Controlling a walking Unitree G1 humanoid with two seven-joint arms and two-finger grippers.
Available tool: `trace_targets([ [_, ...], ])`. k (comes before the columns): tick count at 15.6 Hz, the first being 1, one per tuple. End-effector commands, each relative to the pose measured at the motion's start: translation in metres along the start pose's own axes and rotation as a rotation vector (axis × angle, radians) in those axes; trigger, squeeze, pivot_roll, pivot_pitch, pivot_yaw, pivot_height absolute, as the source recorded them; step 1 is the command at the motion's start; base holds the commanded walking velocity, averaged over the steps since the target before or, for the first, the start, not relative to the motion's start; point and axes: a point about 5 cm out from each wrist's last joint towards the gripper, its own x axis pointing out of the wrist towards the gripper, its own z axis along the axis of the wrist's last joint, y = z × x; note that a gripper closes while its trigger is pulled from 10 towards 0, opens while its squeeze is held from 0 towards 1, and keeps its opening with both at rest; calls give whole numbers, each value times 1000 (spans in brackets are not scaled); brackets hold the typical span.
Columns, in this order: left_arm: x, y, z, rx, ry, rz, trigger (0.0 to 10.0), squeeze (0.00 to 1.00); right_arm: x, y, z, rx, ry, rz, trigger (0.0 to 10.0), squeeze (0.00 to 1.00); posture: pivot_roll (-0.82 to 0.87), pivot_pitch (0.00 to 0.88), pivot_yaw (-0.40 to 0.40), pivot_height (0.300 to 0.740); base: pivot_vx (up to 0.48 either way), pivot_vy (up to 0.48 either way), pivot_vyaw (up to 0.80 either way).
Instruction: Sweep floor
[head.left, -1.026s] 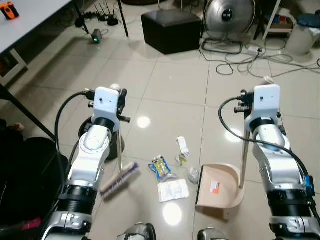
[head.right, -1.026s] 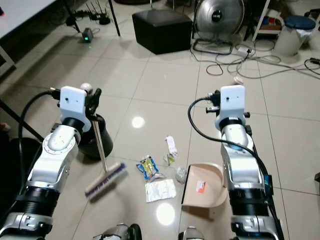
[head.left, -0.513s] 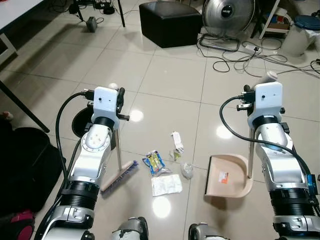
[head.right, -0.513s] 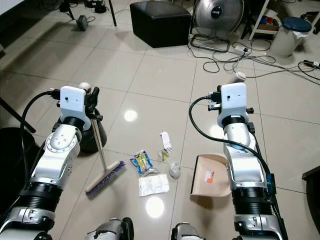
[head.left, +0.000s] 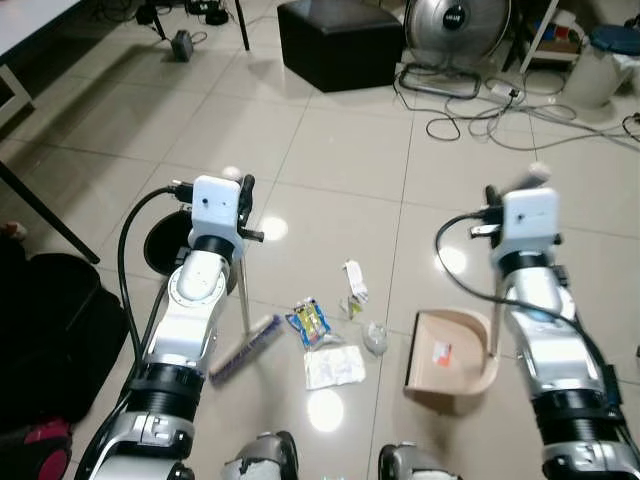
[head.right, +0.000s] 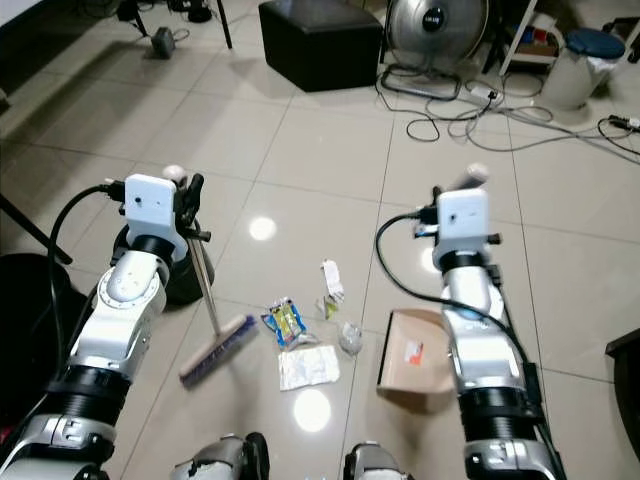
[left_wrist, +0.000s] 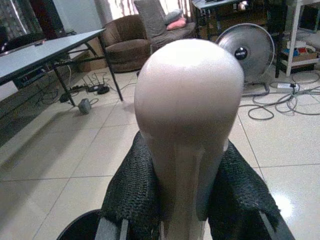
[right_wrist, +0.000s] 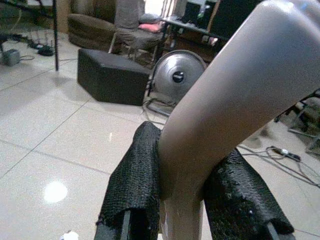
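Left gripper (left_wrist: 182, 200) jaws pinch the broom (head.left: 243, 300) handle just below its knob; right gripper (right_wrist: 192, 200) jaws pinch the dustpan (head.left: 450, 360) handle. Both judged light, rigid, smooth; litter (head.left: 335, 365) flimsy.

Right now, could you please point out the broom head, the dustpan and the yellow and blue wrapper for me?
broom head (head.left: 245, 347), left eye view, middle of the bristles.
dustpan (head.left: 450, 360), left eye view, flat tray.
yellow and blue wrapper (head.left: 312, 322), left eye view, centre of the packet.
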Motion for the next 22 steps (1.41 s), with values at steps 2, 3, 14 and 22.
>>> trace_targets([
  [2, 0, -7, -2, 30, -6, -23, 10000, 0, 2, 13, -2, -10, -2, 40, 10000, 0, -12, 230, 74, 740, 0, 0, 0],
  [3, -2, -10, -6, 30, 6, -29, 10000, 0, 1, 22, -8, -17, 22, 70, 10000, 0, -15, 246, 73, 740, 0, 0, 0],
  [14, 9, -21, -11, -43, -43, 55, 10000, 0, -6, 79, 0, 68, -91, 166, 10000, 0, -21, 296, 74, 740, 0, 0, 0],
  [22, 16, -41, -12, -108, -26, 7, 10000, 0, -2, 79, -9, 84, -51, 93, 10000, 0, -11, 270, 71, 740, 0, 0, 0],
])
